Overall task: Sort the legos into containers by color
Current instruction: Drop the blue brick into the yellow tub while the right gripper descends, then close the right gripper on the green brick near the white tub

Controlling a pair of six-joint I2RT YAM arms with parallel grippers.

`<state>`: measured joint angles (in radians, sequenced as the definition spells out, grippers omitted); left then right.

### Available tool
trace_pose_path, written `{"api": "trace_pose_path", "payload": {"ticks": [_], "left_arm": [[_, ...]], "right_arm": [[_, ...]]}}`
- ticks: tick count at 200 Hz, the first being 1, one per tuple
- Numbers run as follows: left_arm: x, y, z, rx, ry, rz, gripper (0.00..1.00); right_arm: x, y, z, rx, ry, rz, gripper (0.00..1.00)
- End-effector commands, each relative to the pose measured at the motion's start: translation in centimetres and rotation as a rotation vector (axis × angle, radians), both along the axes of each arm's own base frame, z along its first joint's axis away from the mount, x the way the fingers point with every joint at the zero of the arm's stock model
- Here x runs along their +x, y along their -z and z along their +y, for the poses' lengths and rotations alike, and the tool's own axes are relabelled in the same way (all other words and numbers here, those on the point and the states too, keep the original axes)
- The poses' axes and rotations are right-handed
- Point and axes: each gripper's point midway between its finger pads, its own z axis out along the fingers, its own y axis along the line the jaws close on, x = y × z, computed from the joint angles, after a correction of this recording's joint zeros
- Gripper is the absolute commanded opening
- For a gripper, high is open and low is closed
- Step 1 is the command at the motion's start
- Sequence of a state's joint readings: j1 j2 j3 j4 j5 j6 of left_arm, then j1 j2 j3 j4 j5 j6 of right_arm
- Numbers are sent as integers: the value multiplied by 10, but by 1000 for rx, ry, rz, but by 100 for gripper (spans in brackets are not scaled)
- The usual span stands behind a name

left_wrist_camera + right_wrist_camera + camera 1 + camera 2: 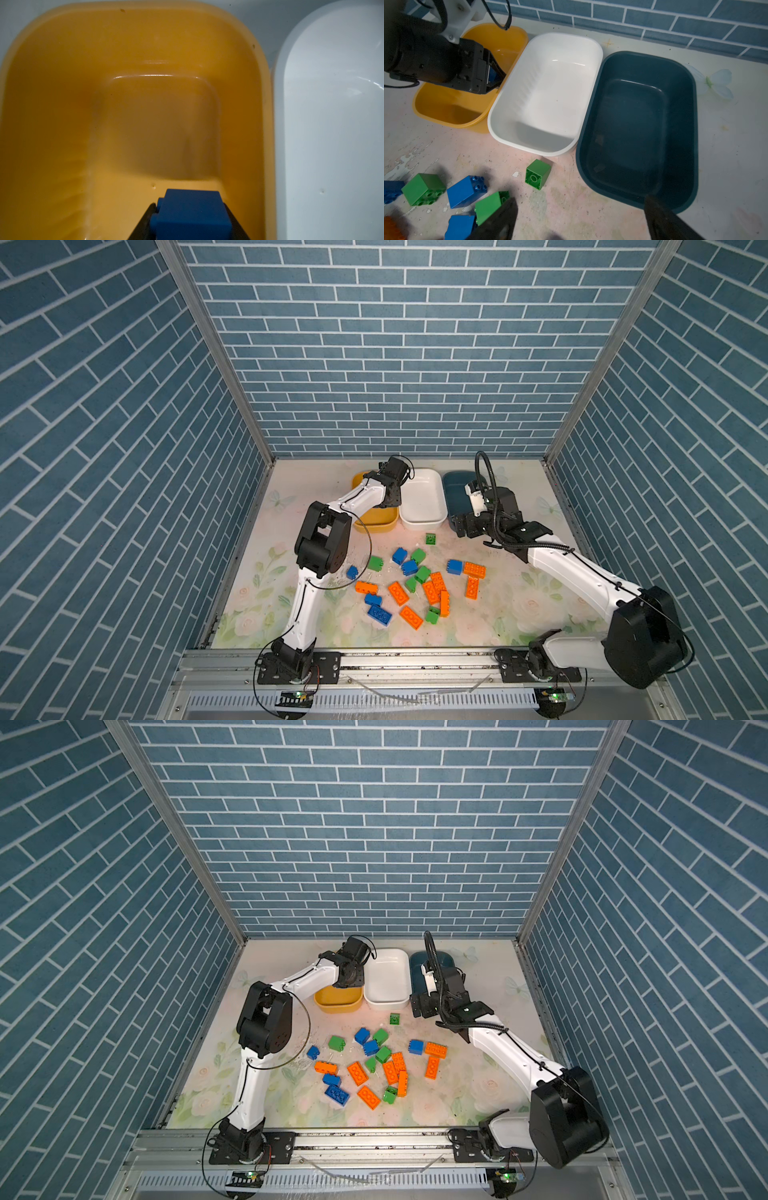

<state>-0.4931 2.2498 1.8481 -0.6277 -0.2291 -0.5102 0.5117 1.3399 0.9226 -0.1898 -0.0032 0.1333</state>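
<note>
My left gripper [189,204] is shut on a chunky blue lego [191,216] and hangs over the inside of the yellow container [41,83], whose bottom shows bare. From the right wrist view, that left gripper [494,75] sits above the yellow container's [446,110] near right side. The white container [422,506] and the dark teal container [633,124] stand beside it, with nothing in them that I can see. My right gripper [580,199] is open and holds nothing, well above the table by the teal container's front corner. Blue, green and orange legos [415,585] lie scattered mid-table.
A lone green lego [537,173] lies just in front of the white container. The three containers stand side by side against the back wall [415,364]. Blue brick-patterned walls close in both sides. A metal rail [415,659] with the arm bases runs along the front edge.
</note>
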Motion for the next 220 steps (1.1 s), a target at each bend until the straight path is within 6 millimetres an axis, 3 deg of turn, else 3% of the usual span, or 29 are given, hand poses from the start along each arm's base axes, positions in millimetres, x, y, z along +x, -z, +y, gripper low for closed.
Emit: {"api": "trace_pose_path", "payload": {"ticks": [1,64,108,122,153,193,220], "left_arm": [[-3,-17,2,-14,-7,-11,51],[-16,-56,9,-46,-2,-76,84],[-32,-89,14,-96,26,-140,99],[-40,-99,17,-110,27,-164,99],[-56,-110,27,-133,20,-195,99],[-68,-117,49,-101,-12,-202,99],[-70,-121,68,-68,-57,-209,99]], "right_arm": [[-7,13,10,0,-32,55,95],[-6,30,37,34,6,99,93],[-8,55,48,39,123,144,87],[-9,61,56,45,118,154,82],[-8,72,78,47,90,173,82],[7,88,83,-17,176,122,79],[13,99,91,-33,170,116,72]]}}
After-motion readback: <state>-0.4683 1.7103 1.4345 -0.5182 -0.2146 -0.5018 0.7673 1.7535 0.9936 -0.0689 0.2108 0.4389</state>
